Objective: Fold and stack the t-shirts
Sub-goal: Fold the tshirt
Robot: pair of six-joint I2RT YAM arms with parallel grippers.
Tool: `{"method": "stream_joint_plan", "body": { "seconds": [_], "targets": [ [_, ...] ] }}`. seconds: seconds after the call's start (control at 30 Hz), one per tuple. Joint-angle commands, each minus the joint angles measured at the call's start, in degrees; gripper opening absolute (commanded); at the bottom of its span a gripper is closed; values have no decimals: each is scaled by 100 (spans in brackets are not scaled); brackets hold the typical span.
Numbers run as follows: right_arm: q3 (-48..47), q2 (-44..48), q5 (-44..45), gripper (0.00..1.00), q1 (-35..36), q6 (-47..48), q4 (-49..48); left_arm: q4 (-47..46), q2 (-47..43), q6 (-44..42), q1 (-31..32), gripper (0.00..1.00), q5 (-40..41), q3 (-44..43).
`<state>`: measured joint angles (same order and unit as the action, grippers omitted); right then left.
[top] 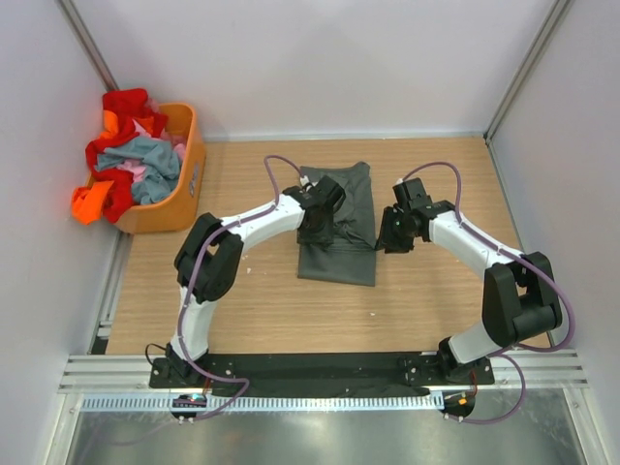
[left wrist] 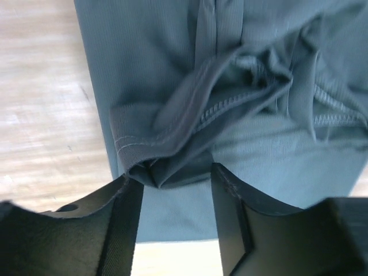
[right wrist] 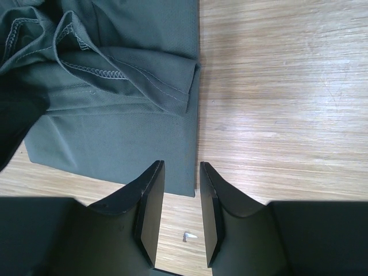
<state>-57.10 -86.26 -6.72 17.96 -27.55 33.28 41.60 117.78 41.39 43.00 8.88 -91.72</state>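
Left hand [left wrist: 175, 176], right hand [right wrist: 180, 165], jaws apart, over grey shirt [top: 339, 262]; orange basket [top: 180, 199] far-left.

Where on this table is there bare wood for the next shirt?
Widest bare table is the near strip between the dark grey t-shirt and the black base plate. Another patch lies right of the shirt, beside the right gripper. Crowded: the middle, where the left gripper is over the shirt, and the basket corner.

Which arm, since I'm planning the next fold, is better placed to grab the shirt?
Left: the left gripper is open at a bunched fold of the dark grey t-shirt; the right gripper hangs at its edge.
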Motion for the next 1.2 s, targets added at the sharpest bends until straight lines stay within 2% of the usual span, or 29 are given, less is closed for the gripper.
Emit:
{"method": "stream_joint_plan", "body": {
  "seconds": [0.0,0.03,0.07,0.1,0.2,0.4,0.6,0.77,0.87,1.03,1.17],
  "targets": [
    [-284,39,31,37,41,118,3,199,157,-113,-3,47,543,-363],
    [-301,39,39,37,33,136,21,225,210,-139,-3,36,570,-451],
    [-302,48,39,37,33,145,38,260,245,-140,-3,31,605,-478],
    [-319,48,39,37,33,153,38,278,255,-140,-3,19,632,-513],
    [-319,74,57,37,33,180,74,374,325,-157,-11,0,719,-645],
    [-415,57,92,37,32,276,144,858,465,-26,-108,0,975,-1031],
    [-626,-14,-48,37,50,461,241,1086,711,177,-441,4,598,-1374],
    [-741,-57,-268,37,321,672,267,1087,1054,265,-670,10,114,-1691],
    [-741,-189,-356,37,585,760,276,1113,1264,282,-732,25,-80,-1875],
    [-618,-409,-138,31,999,752,162,1131,1459,282,-776,26,-167,-2016],
    [-644,-620,21,34,1096,725,100,1130,1502,282,-811,33,-194,-2016]
  ]
}}
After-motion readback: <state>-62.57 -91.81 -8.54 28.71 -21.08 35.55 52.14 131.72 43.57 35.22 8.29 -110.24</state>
